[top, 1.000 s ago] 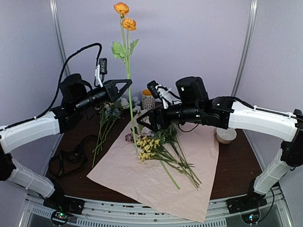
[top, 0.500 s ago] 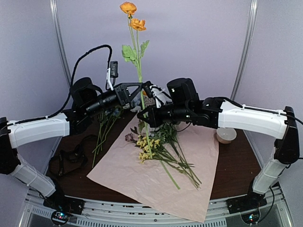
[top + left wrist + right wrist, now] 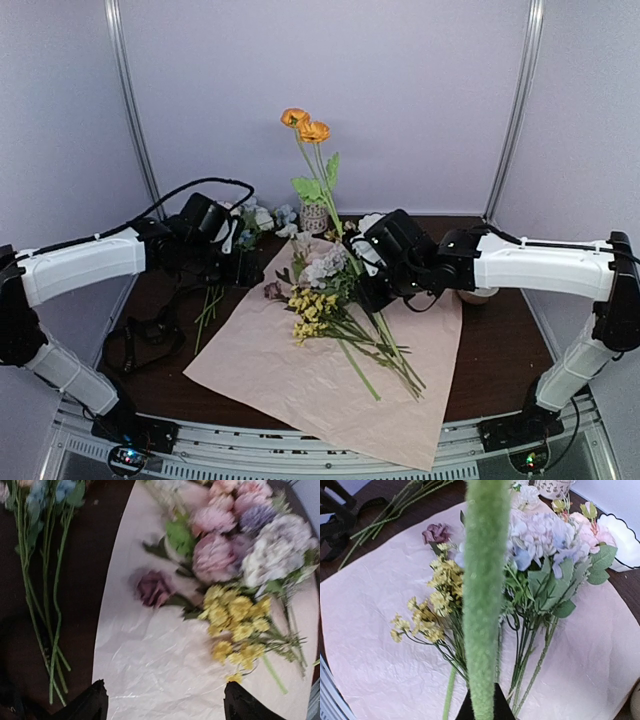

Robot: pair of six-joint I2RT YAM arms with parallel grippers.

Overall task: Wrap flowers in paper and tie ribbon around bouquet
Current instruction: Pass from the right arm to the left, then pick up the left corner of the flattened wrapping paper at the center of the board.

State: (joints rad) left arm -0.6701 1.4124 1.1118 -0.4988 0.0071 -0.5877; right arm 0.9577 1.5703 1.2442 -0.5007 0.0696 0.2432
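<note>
Right tool (image 3: pixel 481 711) grips one orange-bloomed stem (image 3: pixel 318 165) over the flowers (image 3: pixel 335 305) on the paper (image 3: pixel 300 375); left tool (image 3: pixel 165 706) stands wide and empty.

The right tool is closed on the thick green stalk of this stem, which rises almost upright, a little tilted, with its two orange blooms at the top. Under it the other flowers lie in a bunch on the pink paper, their blooms in pink, lilac, white and yellow toward the far side and the stalks toward the near edge. The paper is spread flat on the dark surface (image 3: pixel 500 350). The left tool hangs low over the left border of the paper, both fingertips far apart with nothing between them. Some loose stems (image 3: pixel 210 300) lie on the surface just beside the paper at the left, and the black ribbon (image 3: pixel 150 335) lies further left, apart from the paper.
</note>
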